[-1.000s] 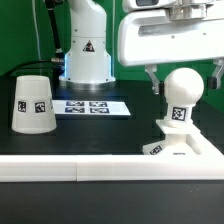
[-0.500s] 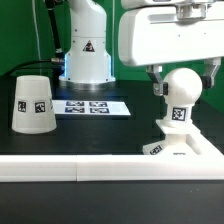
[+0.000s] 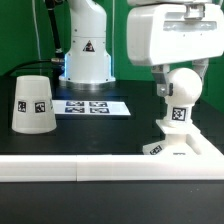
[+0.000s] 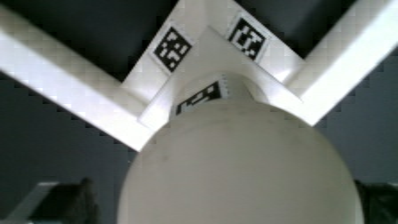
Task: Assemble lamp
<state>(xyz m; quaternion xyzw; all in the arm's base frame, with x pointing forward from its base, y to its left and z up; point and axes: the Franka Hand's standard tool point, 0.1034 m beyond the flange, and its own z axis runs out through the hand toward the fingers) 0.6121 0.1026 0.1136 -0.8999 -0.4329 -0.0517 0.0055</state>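
Gripper (image 3: 183, 88) turned, now straddling bulb (image 3: 184, 86), base (image 3: 182, 143) beneath

Matte white bulb (image 3: 184, 86), black-and-white square tag on neck. Matte white base (image 3: 183, 147), tagged same way; white with black-and-white tags in wrist view too (image 4: 210, 60). Matte white shade (image 3: 32, 102), two black-and-white square tags on side. White marker board (image 3: 92, 106), black square patterns. Black table (image 3: 100, 135). Green backdrop (image 3: 25, 35). White gripper (image 3: 186, 73) housing, grey fingers.
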